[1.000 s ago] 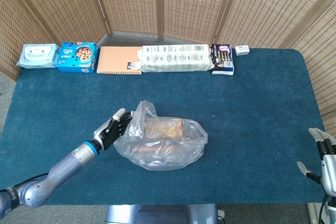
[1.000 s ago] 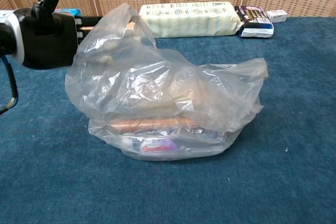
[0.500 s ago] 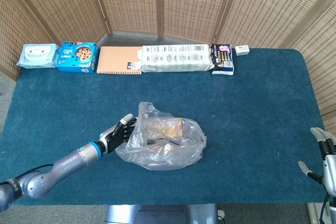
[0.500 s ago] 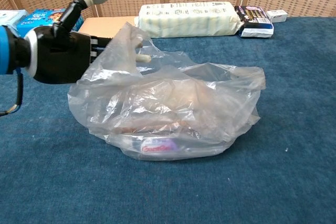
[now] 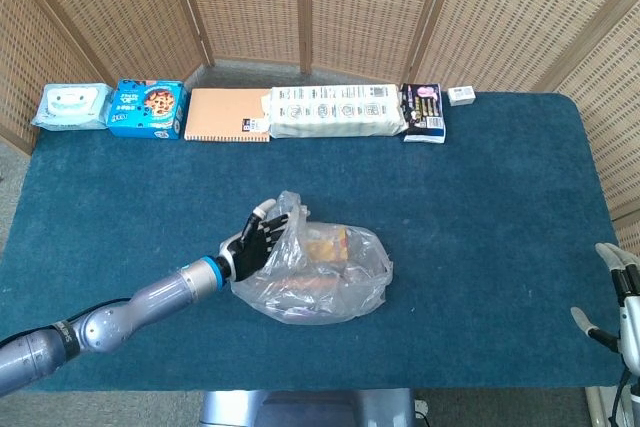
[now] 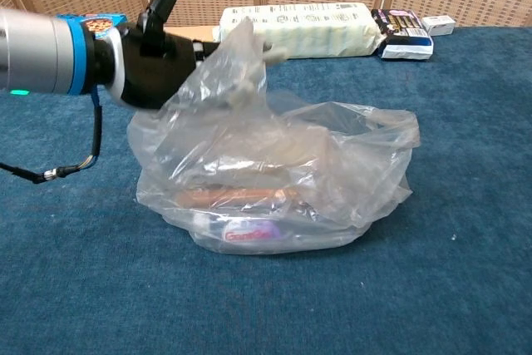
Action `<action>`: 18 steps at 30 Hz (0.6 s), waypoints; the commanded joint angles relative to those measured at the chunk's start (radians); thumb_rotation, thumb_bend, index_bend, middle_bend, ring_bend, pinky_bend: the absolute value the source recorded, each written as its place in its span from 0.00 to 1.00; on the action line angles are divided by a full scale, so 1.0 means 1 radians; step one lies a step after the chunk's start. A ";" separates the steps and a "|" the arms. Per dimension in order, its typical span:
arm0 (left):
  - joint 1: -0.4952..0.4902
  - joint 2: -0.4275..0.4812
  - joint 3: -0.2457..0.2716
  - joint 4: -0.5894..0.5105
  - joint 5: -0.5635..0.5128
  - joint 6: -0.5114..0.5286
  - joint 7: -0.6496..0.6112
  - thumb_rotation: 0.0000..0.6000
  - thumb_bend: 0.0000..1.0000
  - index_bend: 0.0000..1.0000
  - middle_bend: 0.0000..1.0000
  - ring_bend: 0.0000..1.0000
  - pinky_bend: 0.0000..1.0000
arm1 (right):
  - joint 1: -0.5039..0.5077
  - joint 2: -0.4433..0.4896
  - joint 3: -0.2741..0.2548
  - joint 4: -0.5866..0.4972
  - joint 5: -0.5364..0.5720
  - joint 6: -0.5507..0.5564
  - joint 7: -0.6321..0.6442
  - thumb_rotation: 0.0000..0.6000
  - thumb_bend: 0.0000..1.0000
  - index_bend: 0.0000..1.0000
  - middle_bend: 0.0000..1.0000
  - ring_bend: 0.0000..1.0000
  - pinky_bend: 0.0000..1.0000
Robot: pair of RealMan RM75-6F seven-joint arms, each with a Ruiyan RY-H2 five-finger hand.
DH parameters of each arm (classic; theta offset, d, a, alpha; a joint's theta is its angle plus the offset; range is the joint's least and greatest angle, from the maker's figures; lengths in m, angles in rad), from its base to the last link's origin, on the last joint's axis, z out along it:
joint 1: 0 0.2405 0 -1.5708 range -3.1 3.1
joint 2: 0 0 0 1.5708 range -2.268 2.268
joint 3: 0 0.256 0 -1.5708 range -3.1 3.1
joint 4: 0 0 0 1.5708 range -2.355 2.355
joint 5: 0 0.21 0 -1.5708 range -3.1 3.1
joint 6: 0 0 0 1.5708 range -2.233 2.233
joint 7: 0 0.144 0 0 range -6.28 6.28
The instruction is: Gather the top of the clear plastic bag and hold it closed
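The clear plastic bag (image 5: 325,272) lies mid-table with packaged food inside; in the chest view the bag (image 6: 283,172) has its top loose and gaping. My left hand (image 5: 258,243) is at the bag's upper left edge. Seen from the chest, the left hand (image 6: 154,60) has its thumb raised and its fingers spread against a standing flap of plastic; some fingers show through the film. Nothing is pinched that I can see. My right hand (image 5: 620,297) hangs at the table's near right corner, fingers apart, holding nothing, far from the bag.
Along the back edge stand a wipes pack (image 5: 70,105), a blue cookie box (image 5: 147,108), an orange notebook (image 5: 228,114), a long white package (image 5: 338,110), a dark packet (image 5: 423,112) and a small white box (image 5: 461,95). A wicker screen stands behind.
My left hand has moved right and forward into the bag's left top flap, pushing the flap up and toward the bag's middle. The right hand has hardly moved.
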 commanded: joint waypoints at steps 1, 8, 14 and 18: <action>0.060 -0.064 -0.126 0.050 -0.058 -0.134 0.003 0.00 0.29 0.21 0.34 0.54 0.58 | 0.001 0.001 0.000 -0.001 -0.001 -0.002 -0.001 1.00 0.20 0.12 0.17 0.18 0.25; 0.170 -0.113 -0.292 0.115 -0.176 -0.361 0.103 0.00 0.29 0.25 0.45 0.64 0.68 | 0.004 -0.001 0.003 -0.003 -0.005 -0.001 0.000 1.00 0.20 0.12 0.17 0.18 0.25; 0.228 -0.091 -0.310 0.118 -0.237 -0.406 0.170 0.00 0.29 0.40 0.58 0.74 0.78 | 0.005 -0.002 0.003 -0.003 -0.007 -0.001 0.000 1.00 0.20 0.12 0.17 0.18 0.25; 0.263 -0.055 -0.294 0.099 -0.254 -0.397 0.208 0.00 0.29 0.45 0.62 0.76 0.79 | 0.006 -0.003 0.003 -0.004 -0.008 -0.002 -0.002 1.00 0.20 0.12 0.17 0.18 0.25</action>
